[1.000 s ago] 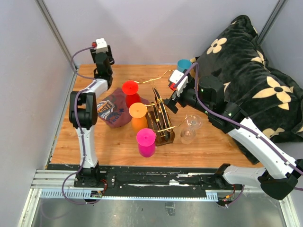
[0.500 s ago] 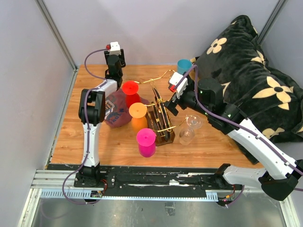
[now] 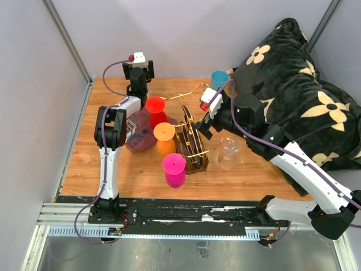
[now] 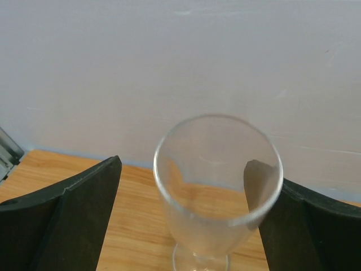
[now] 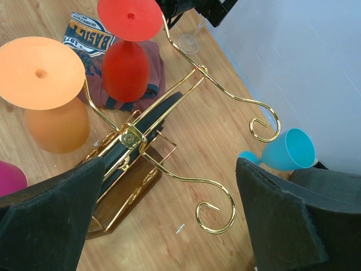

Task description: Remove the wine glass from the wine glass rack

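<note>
A clear wine glass [image 4: 217,186] stands upright on the wooden table by the back wall. My left gripper [image 4: 186,169] is open around it, with the left finger well off the bowl. In the top view that gripper [image 3: 139,72] is at the back left. The wine glass rack [image 3: 190,144], with its dark wooden base and gold wire arms [image 5: 132,135], stands mid-table. Red [image 5: 127,62], orange [image 5: 53,107] and magenta [image 3: 174,168] glasses sit upside down on its left side. My right gripper [image 3: 204,125] hovers open over the rack's two bare curled right arms [image 5: 171,164].
A second clear glass [image 3: 228,152] hangs upside down from the rack's front right arm. A blue glass [image 5: 290,151] stands at the back. A folded printed cloth [image 3: 132,134] lies left of the rack. A black floral blanket [image 3: 299,96] fills the right side.
My left arm swung right along the back wall and its jaws spread wide off the clear glass. The right arm barely moved. The clear glass on the right of the rack shifted slightly.
</note>
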